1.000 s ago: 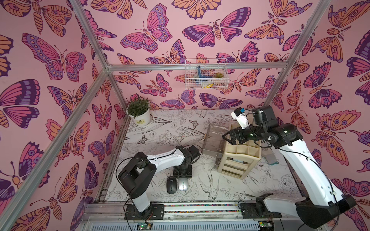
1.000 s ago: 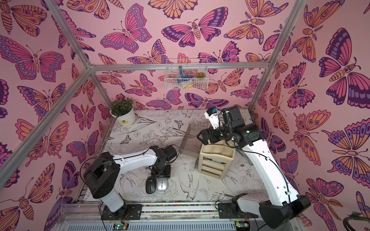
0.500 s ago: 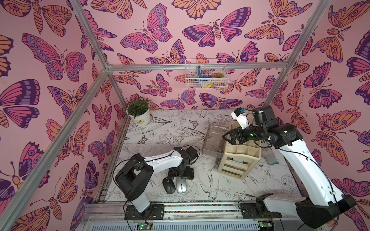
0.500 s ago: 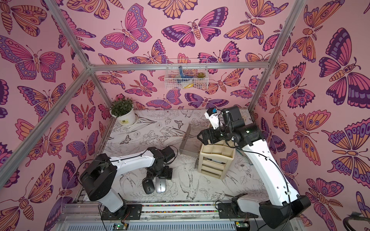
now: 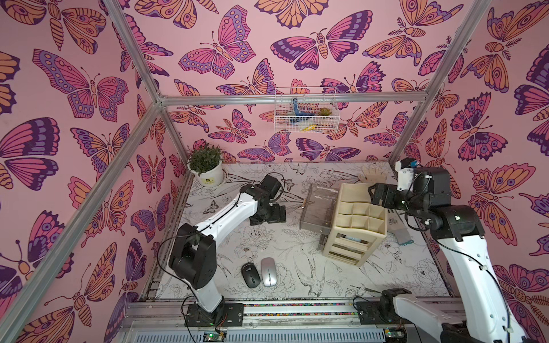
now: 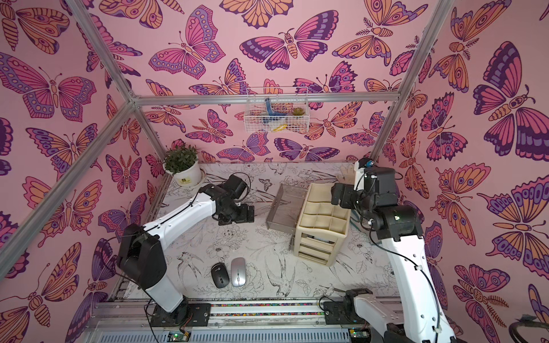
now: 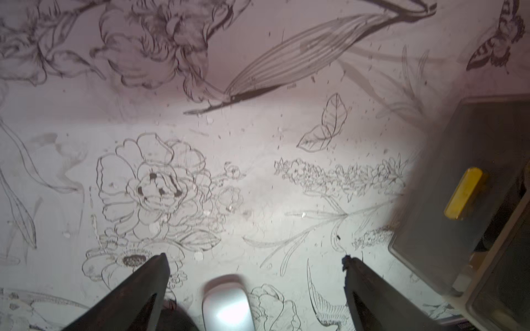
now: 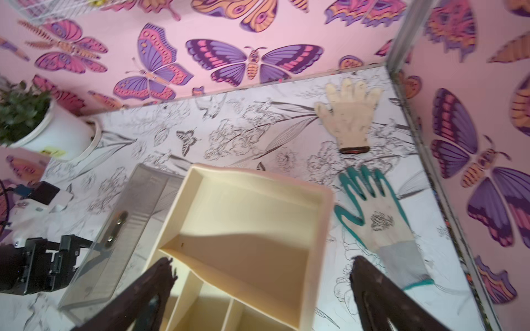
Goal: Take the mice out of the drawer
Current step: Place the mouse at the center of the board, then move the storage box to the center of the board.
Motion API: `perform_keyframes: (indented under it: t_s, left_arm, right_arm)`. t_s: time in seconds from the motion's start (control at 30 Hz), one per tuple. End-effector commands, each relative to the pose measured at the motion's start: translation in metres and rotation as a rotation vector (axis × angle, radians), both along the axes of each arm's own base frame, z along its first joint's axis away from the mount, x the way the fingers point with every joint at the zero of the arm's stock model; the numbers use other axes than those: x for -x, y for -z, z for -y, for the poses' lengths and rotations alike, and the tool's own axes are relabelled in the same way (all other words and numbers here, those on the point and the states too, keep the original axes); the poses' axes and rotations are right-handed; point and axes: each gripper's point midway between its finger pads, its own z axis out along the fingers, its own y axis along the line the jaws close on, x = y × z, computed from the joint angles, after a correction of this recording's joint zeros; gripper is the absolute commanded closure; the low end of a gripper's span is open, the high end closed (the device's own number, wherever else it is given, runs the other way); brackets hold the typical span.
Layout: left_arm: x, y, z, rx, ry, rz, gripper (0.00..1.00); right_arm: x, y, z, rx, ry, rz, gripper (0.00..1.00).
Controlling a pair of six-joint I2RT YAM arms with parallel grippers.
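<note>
Left jaws: spread wide and empty, hanging over the worktop between the mice and the drawer.
Mice against left jaws: in the left wrist view the silver mouse lies on the worktop between the two dark fingers, back from their tips and touching neither.
Mice, place: the black mouse and the silver one lie side by side, almost touching, near the worktop's front edge and well apart from the drawer.
Right jaws: wide open, gripping nothing, straddling the back of the organiser; contact cannot be told.
Count: two mice in view, one black and one silver; two gloves, one cream glove and one green-palmed glove.
Drawer: clear-walled, drawn out from the organiser toward the left arm; only its grey floor shows.
Organiser: cream, its divided top tray showing bare floors; a pale blue shape sits in the slot behind the drawer, too hidden to name.
Wire basket: on the back wall, holding a blue item, a small green plant and something yellow.
White pot: back left corner, holding a leafy plant.
</note>
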Motion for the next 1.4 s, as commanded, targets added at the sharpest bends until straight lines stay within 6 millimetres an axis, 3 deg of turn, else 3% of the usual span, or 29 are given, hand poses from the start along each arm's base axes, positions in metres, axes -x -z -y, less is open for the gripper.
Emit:
perform_keyframes:
  t_s: [0.0,0.17,0.3,0.4,0.6,0.7,0.87,0.97,1.07,1.2,1.37]
  left_arm:
    - [-0.021,-0.008,0.009,0.007,0.066,0.016,0.00]
    - [-0.031,-0.019,0.050,0.079,0.143,0.029,0.00]
    - [-0.017,-0.019,0.077,0.091,0.199,0.024,0.00]
    - [-0.001,-0.020,0.086,0.080,0.211,0.025,0.00]
    - [0.012,-0.017,0.077,0.058,0.170,0.022,0.00]
    - [0.019,-0.021,0.069,0.051,0.158,0.033,0.00]
    - [0.031,-0.031,0.061,0.056,0.141,0.061,0.00]
    - [0.033,-0.029,0.062,0.059,0.145,0.060,0.00]
    - [0.030,-0.023,0.065,0.047,0.150,0.049,0.00]
    - [0.020,-0.024,0.073,0.052,0.157,0.059,0.00]
    - [0.015,-0.033,0.085,0.085,0.183,0.070,0.00]
  right_arm:
    - [0.007,0.024,0.024,-0.036,0.183,-0.033,0.01]
    - [0.012,0.070,-0.006,-0.237,0.119,-0.110,0.01]
    - [0.003,0.104,-0.034,-0.378,0.042,-0.183,0.01]
    - [-0.012,0.118,-0.058,-0.485,-0.046,-0.198,0.01]
    - [-0.059,0.121,-0.104,-0.653,-0.284,-0.171,0.01]
    - [-0.077,0.107,-0.128,-0.692,-0.435,-0.196,0.01]
    - [-0.093,0.089,-0.146,-0.661,-0.561,-0.221,0.01]
    - [-0.093,0.087,-0.140,-0.585,-0.552,-0.266,0.01]
    - [-0.090,0.091,-0.112,-0.410,-0.424,-0.294,0.01]
    - [-0.084,0.079,-0.080,-0.262,-0.284,-0.247,0.01]
    - [-0.082,0.068,-0.066,-0.220,-0.250,-0.231,0.01]
